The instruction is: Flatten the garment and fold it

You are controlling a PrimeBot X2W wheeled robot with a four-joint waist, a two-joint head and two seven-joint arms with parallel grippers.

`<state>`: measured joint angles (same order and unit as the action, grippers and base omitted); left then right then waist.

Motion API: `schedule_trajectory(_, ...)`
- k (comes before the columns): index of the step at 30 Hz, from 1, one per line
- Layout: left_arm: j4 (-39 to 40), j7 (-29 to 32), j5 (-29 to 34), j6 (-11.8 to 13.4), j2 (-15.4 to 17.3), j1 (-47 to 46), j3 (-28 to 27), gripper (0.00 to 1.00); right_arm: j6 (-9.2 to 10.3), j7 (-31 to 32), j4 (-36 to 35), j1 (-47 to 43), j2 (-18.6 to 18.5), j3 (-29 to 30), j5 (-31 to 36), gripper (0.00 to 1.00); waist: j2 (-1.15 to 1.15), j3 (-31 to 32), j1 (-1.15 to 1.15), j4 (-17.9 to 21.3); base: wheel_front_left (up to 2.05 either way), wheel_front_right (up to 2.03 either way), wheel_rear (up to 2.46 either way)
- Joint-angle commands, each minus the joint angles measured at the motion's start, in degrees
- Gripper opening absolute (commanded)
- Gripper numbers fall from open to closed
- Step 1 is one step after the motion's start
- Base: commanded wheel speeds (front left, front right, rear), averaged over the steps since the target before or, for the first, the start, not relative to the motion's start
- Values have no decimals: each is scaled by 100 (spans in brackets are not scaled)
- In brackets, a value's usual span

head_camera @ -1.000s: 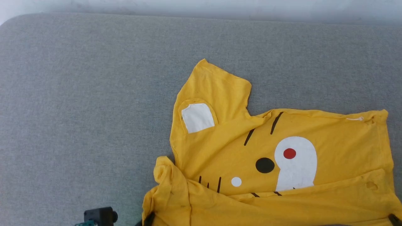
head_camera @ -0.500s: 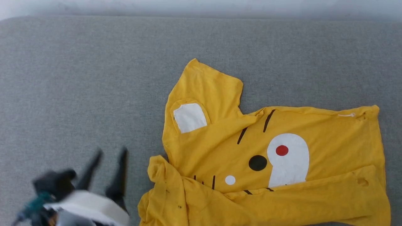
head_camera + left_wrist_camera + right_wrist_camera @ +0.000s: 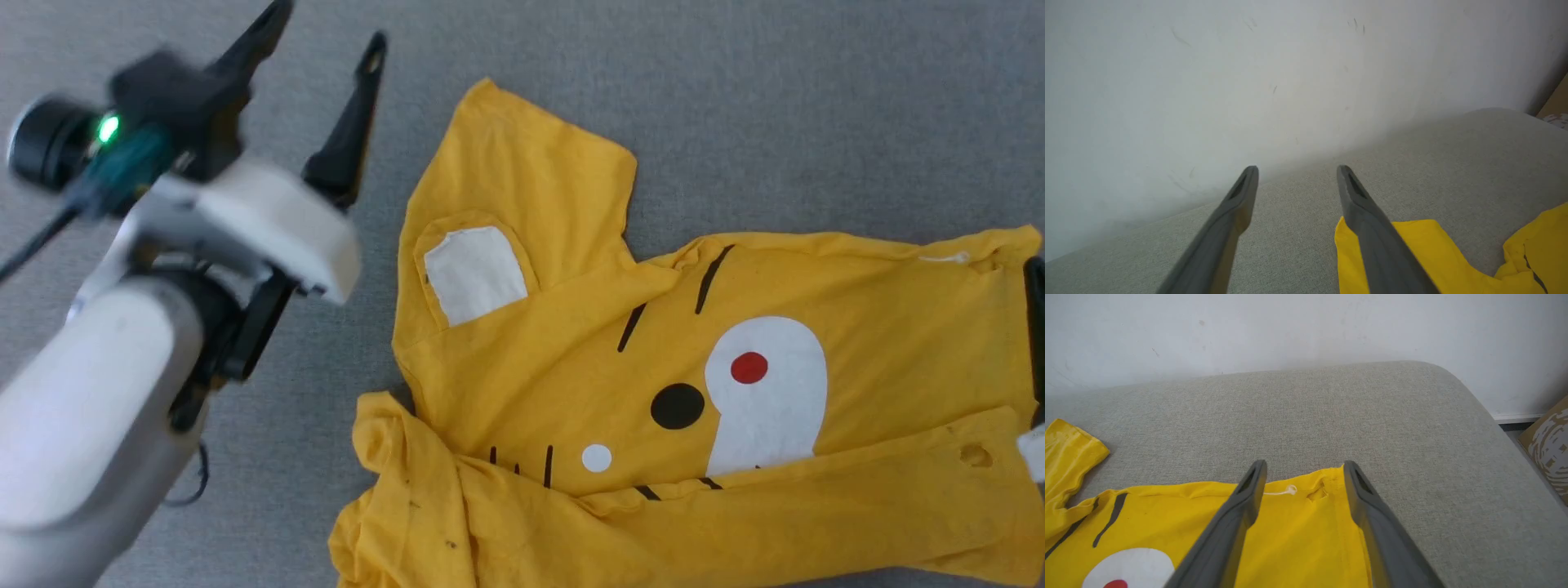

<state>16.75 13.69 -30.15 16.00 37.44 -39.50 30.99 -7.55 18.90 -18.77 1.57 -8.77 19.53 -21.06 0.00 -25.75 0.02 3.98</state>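
Observation:
The garment (image 3: 571,351), a bright-yellow T-shirt with a cartoon face, lies crumpled on the grey cushion (image 3: 775,98), one sleeve pointing to the far side and the near edge folded over. My left gripper (image 3: 322,41) hangs open to the left of that sleeve, holding nothing. In the left wrist view the open left gripper (image 3: 1297,171) points at the wall, and the garment's sleeve (image 3: 1421,249) lies under its right finger. My right gripper (image 3: 1304,465) stands open over the garment's (image 3: 1294,539) far right corner. One of its dark fingers (image 3: 1037,318) shows at the head view's right edge.
A pale wall (image 3: 1290,326) runs along the cushion's far edge. The cushion's rounded corner (image 3: 1453,384) is on the right, and a cardboard box (image 3: 1549,441) stands on the floor beyond it. Bare grey fabric lies left of and beyond the garment.
My left arm has swung up from the lower left corner to the upper left, its jaws apart. The dark fingertips at the garment's near edge are gone. The head camera has shifted closer.

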Motion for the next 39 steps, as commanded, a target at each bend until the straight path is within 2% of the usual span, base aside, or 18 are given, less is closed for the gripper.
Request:
schedule_trajectory(1, -296, 308, -15, -283, -156, -453, 217, 100, 6, -69, 69, 156, -16, -89, 7, 100, 0, -492, -2, 188, 0, 0, 0)
schedule_trajectory(4, -843, 840, -128, -667, -309, -1006, 494, 100, 6, -120, 155, 262, -45, -218, -16, 100, 0, -698, -2, 285, 0, 0, 0)
schedule_trajectory(8, -1420, 1304, -231, -961, -445, -1415, 717, 100, 6, -177, 263, 346, -52, -297, -74, 100, 0, -914, -2, 386, 0, 0, 0)
schedule_trajectory(11, -1700, 1445, -396, -1125, -569, -1561, 773, 100, 6, -197, 330, 390, -72, -332, -105, 100, 0, -1028, -2, 447, 0, 0, 0)
schedule_trajectory(18, -2231, 1499, -565, -1290, -684, -1688, 813, 100, 6, -226, 415, 500, -117, -384, -156, 100, 0, -1211, -2, 564, 0, 0, 0)
schedule_trajectory(19, -2301, 1513, -589, -1313, -696, -1685, 828, 92, 6, -225, 418, 510, -126, -368, -155, 100, 0, -1228, -2, 568, 0, 0, 0)
schedule_trajectory(20, -2358, 1522, -611, -1339, -704, -1683, 842, 7, 6, -226, 419, 518, -136, -353, -158, 100, 0, -1243, -2, 570, 0, 0, 0)
schedule_trajectory(21, -2407, 1541, -634, -1368, -706, -1677, 858, 0, 6, -223, 416, 524, -147, -336, -161, 100, 0, -1255, -2, 569, 0, 0, 0)
schedule_trajectory(29, -2469, 1343, -624, -1416, -664, -1664, 838, 0, 6, -128, 287, 687, -351, -229, -194, 100, 0, -1177, -2, 483, 0, 0, 0)
schedule_trajectory(32, -2437, 1246, -595, -1400, -651, -1638, 835, 0, 6, 38, 245, 885, -574, -256, -327, 100, 0, -1091, -2, 438, 0, 0, 0)
schedule_trajectory(34, -2403, 1197, -590, -1382, -652, -1629, 826, 0, 6, 212, 291, 1040, -857, -330, -329, 100, 0, -1057, -2, 405, 0, 0, 0)
schedule_trajectory(39, -2333, 1171, -600, -1360, -657, -1615, 835, 0, 6, 872, 789, 1378, -1253, -406, -558, 100, 0, -1047, -2, 306, 0, 0, 0)
